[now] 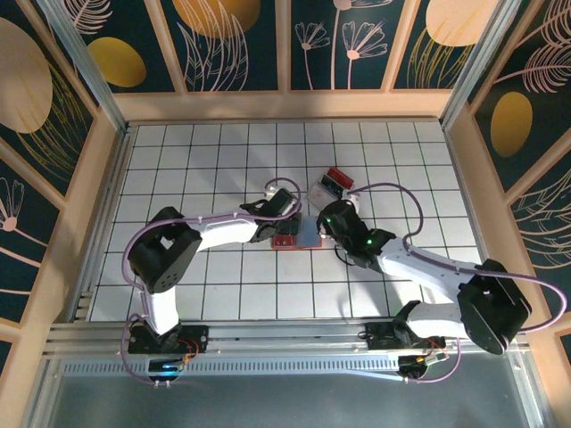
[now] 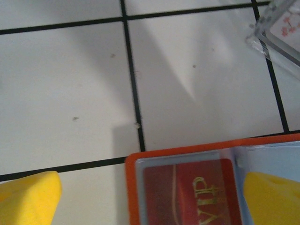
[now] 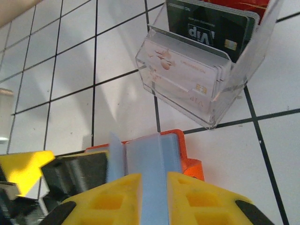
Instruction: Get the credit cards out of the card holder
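1. White tiles with a black grid cover the tabletop (image 1: 196, 160), fenced by wooden rails and dark walls (image 1: 232, 40) painted with gold leaves. From above, my left arm (image 1: 223, 227) and my right arm (image 1: 419, 263) reach inward and meet at mid-frame over the card holder (image 1: 299, 237). It lies on the tiles, orange-red along its lower left edge. Just up and right of it stands a clear box (image 1: 328, 185) with red and black contents.
2. At my left wrist, my left fingers (image 2: 28, 199) are spread wide and grip nothing. One yellow tip sits at lower left over bare tile, the other at lower right over the card holder (image 2: 187, 153). The holder's orange rim and clear pocket sit at bottom centre, with a red VIP card (image 2: 187, 192) under the plastic. A corner of the clear box (image 2: 276, 35) shows at upper right.
3. At my right wrist, my right fingers (image 3: 197, 199), at bottom centre, are drawn in, still empty, above a blue-grey flap of the card holder (image 3: 152, 168). The flap lies below, seen through the gap between them, with orange rim just right of it. Above, right of centre, the clear box (image 3: 206, 93) holds pale cards (image 3: 183, 75) in front and a black VIP card (image 3: 211, 33) behind.
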`<control>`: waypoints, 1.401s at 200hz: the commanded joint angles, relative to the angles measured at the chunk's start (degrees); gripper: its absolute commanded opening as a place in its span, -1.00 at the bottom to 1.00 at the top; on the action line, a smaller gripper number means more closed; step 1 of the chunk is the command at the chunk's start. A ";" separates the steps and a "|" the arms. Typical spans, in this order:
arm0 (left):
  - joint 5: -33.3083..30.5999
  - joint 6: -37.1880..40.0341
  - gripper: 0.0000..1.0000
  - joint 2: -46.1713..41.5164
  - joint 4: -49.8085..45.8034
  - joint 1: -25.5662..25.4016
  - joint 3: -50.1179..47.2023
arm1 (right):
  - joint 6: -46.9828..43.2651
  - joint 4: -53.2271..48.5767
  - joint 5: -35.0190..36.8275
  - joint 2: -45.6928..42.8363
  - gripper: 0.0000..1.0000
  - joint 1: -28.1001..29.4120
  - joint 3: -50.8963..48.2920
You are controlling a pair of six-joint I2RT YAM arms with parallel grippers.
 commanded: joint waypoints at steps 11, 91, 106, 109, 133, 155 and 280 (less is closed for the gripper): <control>-0.79 1.44 0.98 3.65 -3.09 -1.56 3.47 | 2.20 3.77 -4.48 -2.98 -0.67 -2.45 -2.38; -3.74 0.62 0.98 3.56 -5.49 -1.78 4.65 | 2.57 5.28 -9.14 0.71 -0.85 -3.93 -0.57; -4.03 0.35 0.98 1.45 -5.18 -1.78 4.04 | 2.59 5.62 -10.18 2.25 -0.90 -3.89 0.33; -4.05 0.23 0.98 1.04 -5.09 -1.78 3.86 | 2.55 5.67 -10.35 2.51 -0.91 -3.90 0.50; -4.34 -0.60 0.98 -1.92 -4.26 -1.73 2.21 | 2.15 5.56 -11.46 4.66 -0.97 -4.04 2.25; -4.34 -1.00 0.98 -3.13 -3.59 -1.73 1.17 | 1.94 5.43 -11.88 6.01 -0.99 -4.05 3.44; 0.48 -0.81 0.98 2.89 -0.79 -1.67 1.84 | 3.49 6.02 -15.23 7.49 -1.00 -4.80 3.39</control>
